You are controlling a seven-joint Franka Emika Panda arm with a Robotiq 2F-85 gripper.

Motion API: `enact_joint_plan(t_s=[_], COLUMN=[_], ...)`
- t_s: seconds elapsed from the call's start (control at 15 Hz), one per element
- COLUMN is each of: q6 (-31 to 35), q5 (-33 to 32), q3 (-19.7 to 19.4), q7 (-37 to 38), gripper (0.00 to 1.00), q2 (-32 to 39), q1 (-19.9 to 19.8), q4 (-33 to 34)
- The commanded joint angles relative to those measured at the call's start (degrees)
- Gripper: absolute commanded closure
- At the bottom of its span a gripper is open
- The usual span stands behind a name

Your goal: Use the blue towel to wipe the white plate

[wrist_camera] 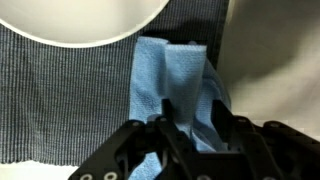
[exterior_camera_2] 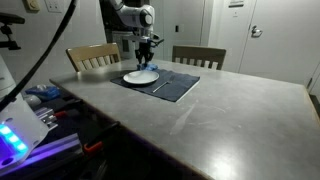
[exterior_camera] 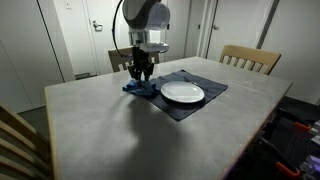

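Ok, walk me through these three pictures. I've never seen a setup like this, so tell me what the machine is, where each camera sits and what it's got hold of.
The machine is a single robot arm reaching over a grey table. Two pictures come from cameras set apart from it, looking at the table from different places. The third comes from a camera on the arm's wrist, looking down past its two dark fingers. On the table lies a dark placemat with a white plate on it. Beside the plate is a blue towel, bunched up between the fingers, which are still closing on it. Wooden chairs stand around the table.
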Motion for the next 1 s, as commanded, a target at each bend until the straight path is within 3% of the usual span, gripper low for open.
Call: enact_joint_plan(t_s=[0.0, 0.13, 0.2, 0.53, 0.93], q6=[-1.08, -1.23, -1.30, -2.48, -8.78], q5=[0.18, 0.17, 0.15, 0.19, -0.31], q3=[0.72, 0.78, 0.80, 1.11, 1.43], q7=[-0.69, -0.75, -0.73, -0.99, -1.83], gripper=[0.83, 0.97, 1.00, 0.99, 0.99], q2=[1.41, 1.58, 1.61, 1.09, -1.70], q1=[-0.56, -0.51, -0.46, -0.37, -0.18], q4=[2.24, 2.58, 2.66, 2.36, 0.99])
